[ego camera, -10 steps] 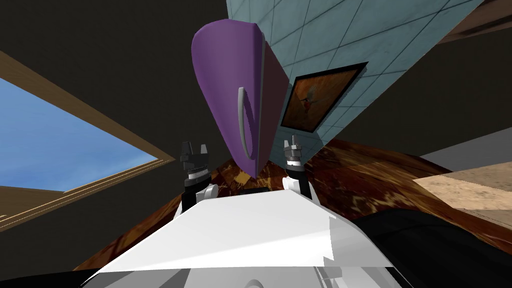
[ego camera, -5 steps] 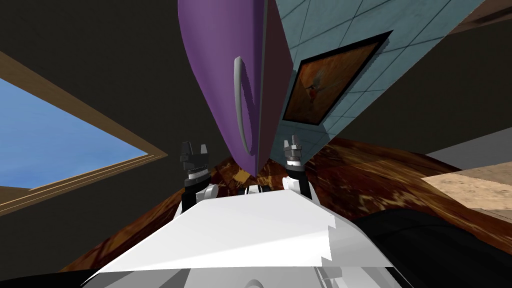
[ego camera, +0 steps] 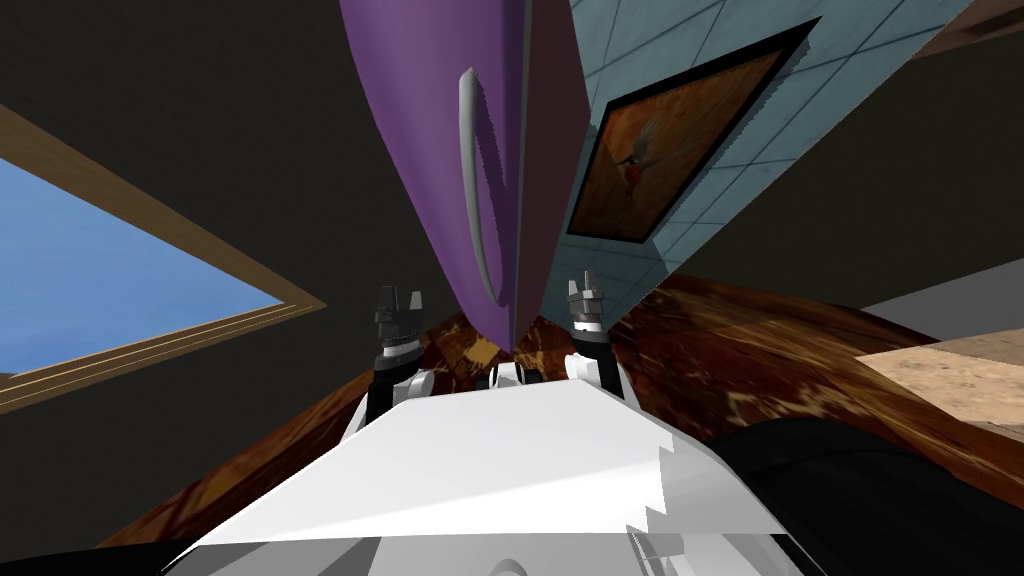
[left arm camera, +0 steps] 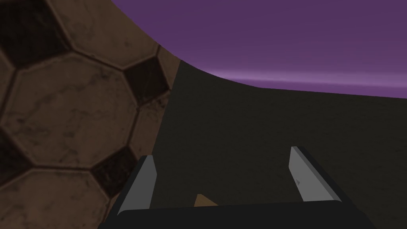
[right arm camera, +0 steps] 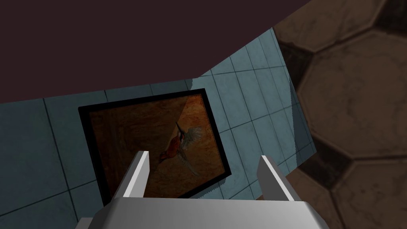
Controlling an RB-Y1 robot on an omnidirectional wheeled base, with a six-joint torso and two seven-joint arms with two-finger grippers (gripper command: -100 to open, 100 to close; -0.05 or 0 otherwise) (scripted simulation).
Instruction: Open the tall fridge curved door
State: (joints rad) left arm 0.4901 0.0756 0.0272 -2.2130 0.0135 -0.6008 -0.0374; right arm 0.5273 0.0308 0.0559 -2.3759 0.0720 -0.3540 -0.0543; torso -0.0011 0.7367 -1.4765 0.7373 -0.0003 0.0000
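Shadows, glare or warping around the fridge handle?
Head view: wide lens stretches the purple fridge door into a wedge; the handle casts a dark shadow on it. Left wrist view: pale sheen band across the door. Right wrist view: dim, a shadow edge cuts across the framed picture.

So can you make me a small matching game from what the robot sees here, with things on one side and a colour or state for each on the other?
Things:
1 door
2 handle
3 window
4 left gripper

Colour or state:
a grey
b fingers apart
c blue
d purple

Pairs: 1-d; 2-a; 3-c; 4-b
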